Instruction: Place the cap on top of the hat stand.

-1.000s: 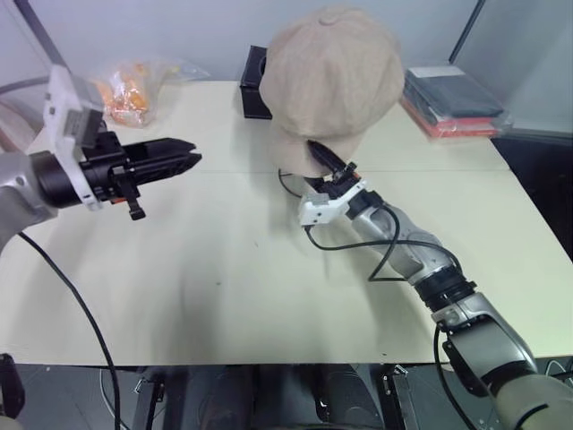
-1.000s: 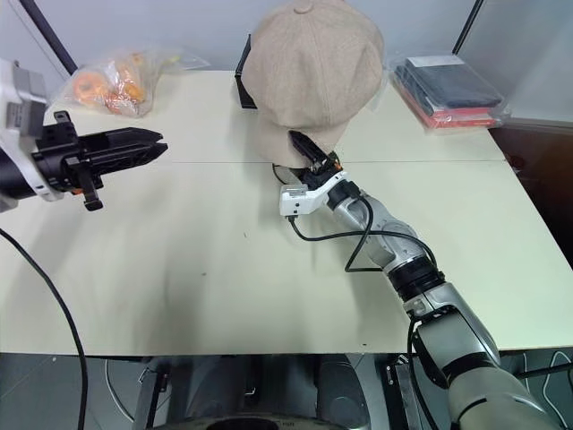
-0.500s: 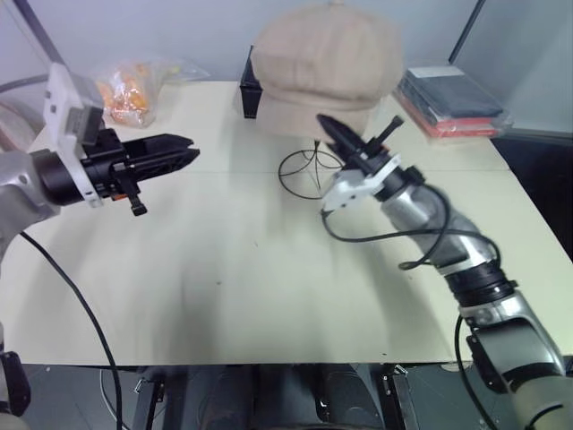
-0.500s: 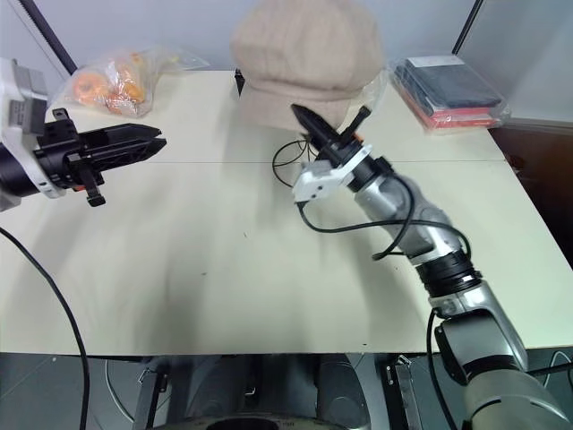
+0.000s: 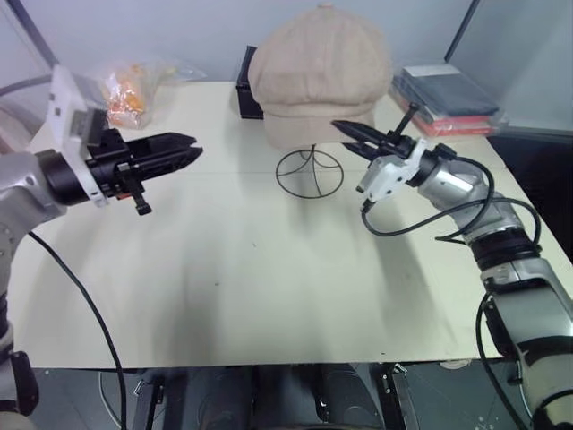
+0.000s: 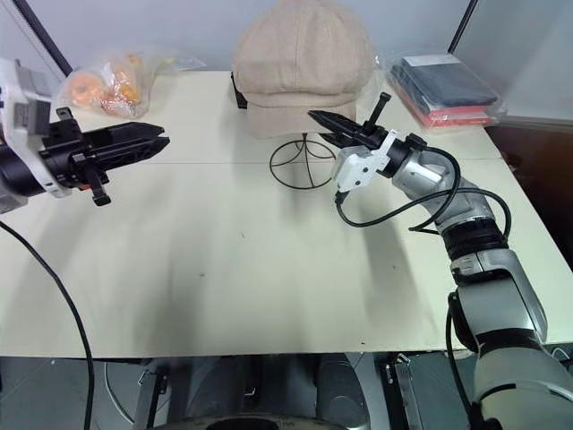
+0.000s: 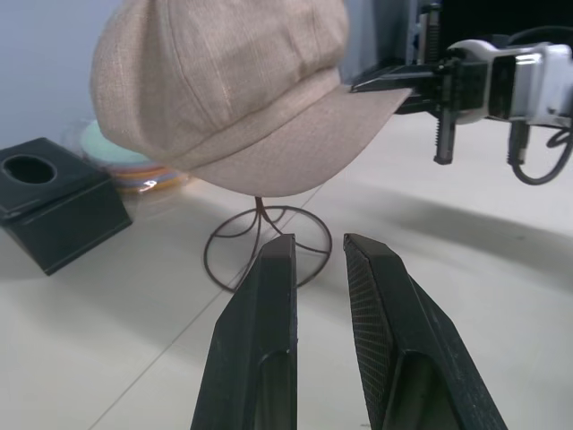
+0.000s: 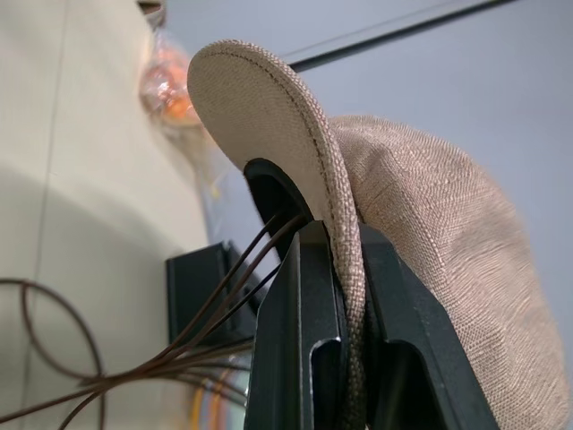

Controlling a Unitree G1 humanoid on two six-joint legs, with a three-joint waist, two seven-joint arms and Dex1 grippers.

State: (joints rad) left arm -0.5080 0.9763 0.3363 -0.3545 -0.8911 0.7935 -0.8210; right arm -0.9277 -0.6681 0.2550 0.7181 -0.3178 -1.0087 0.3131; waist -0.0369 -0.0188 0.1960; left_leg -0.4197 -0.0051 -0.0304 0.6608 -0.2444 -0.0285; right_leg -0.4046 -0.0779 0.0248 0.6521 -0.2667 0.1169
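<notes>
the beige newsboy cap sits over the cage head of the dark wire hat stand, whose ring base rests on the cream table toward the far side. right gripper is at the cap's brim on the robot's right; in the right wrist view its two black fingers are clamped together on the brim edge, fabric pinched between them, stand wires running just beside. left gripper hangs above the table well to the left of the stand, pointing toward it, holding nothing; its jaws stand a narrow gap apart in the left wrist view. black tissue box just behind the cap. bag of orange items at far left; flat packets at far right.
</notes>
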